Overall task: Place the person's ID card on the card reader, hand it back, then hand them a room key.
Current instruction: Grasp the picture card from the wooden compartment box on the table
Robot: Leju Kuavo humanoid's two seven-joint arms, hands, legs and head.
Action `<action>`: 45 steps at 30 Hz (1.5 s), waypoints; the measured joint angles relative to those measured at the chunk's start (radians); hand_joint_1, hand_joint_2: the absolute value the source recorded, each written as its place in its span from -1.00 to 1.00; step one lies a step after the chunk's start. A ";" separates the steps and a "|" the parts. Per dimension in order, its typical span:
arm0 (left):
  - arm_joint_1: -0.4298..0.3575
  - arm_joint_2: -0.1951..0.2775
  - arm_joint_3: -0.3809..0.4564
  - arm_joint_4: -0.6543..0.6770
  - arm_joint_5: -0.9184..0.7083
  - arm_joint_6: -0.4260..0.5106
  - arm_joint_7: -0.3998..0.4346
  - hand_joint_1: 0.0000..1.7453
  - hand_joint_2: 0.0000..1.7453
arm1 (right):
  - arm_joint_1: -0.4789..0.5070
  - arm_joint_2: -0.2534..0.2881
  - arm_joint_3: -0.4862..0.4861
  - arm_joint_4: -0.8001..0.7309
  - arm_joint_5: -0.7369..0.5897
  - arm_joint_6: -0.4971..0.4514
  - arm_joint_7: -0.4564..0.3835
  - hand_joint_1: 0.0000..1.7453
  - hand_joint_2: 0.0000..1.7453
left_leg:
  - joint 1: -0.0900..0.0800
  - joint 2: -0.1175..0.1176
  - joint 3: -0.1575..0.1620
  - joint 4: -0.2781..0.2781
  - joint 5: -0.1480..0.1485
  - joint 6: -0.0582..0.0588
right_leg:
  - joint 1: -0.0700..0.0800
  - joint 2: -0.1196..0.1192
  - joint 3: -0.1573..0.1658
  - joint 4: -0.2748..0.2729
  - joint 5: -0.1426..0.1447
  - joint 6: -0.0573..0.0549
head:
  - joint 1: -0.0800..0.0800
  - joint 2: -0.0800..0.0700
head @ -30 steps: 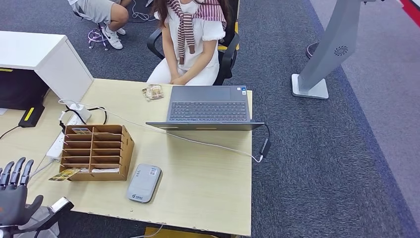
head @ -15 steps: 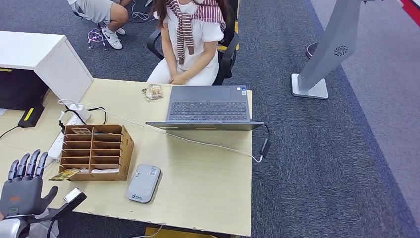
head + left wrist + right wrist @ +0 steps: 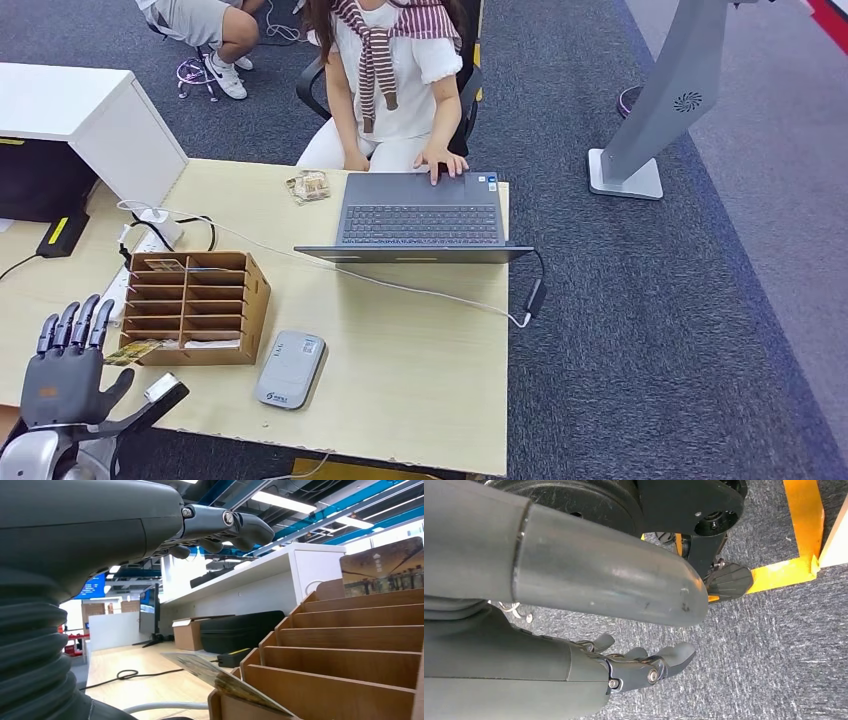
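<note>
My left hand (image 3: 68, 372) hovers over the table's near left corner, fingers spread and empty, just left of the wooden card rack (image 3: 196, 305). A patterned key card (image 3: 131, 351) sticks out of the rack's lowest slot toward my hand; in the left wrist view the same card (image 3: 220, 679) juts from the rack (image 3: 350, 645) below my fingers (image 3: 225, 527). The grey card reader (image 3: 291, 369) lies flat to the right of the rack. A seated person (image 3: 395, 70) reaches one hand (image 3: 442, 162) onto the laptop's far edge. My right hand (image 3: 644, 665) hangs over grey carpet, fingers loosely apart and empty.
An open laptop (image 3: 420, 215) lies flat at the table's far side, its cable trailing off the right edge. A power strip and white cables (image 3: 150, 235) lie behind the rack. A small packet (image 3: 309, 186) rests at the far edge. A white cabinet (image 3: 90, 120) stands at the left.
My left hand has moved right and forward toward the card rack. The person has moved one hand from their lap onto the laptop's far edge.
</note>
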 joint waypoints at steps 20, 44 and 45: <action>-0.003 0.013 -0.071 0.000 -0.012 -0.015 0.035 -1.00 1.00 | -0.001 0.000 0.000 0.000 0.002 0.003 -0.001 -1.00 -1.00 | 0.000 0.000 0.000 0.000 0.000 0.000 | 0.000 0.000 0.000 0.000 0.000 0.000 | 0.000 0.000; -0.002 0.023 -0.089 0.000 0.001 -0.016 0.073 -1.00 1.00 | 0.000 0.000 0.000 0.000 0.016 0.001 0.000 -1.00 -1.00 | 0.000 0.000 0.000 0.000 0.000 0.000 | 0.000 0.000 0.000 0.000 0.000 0.000 | 0.000 0.000; -0.002 0.023 -0.089 0.000 0.001 -0.017 0.074 -1.00 1.00 | 0.000 0.000 0.000 0.000 0.016 0.001 0.000 -1.00 -1.00 | 0.000 0.000 0.000 0.000 0.000 0.000 | 0.000 0.000 0.000 0.000 0.000 0.000 | 0.000 0.000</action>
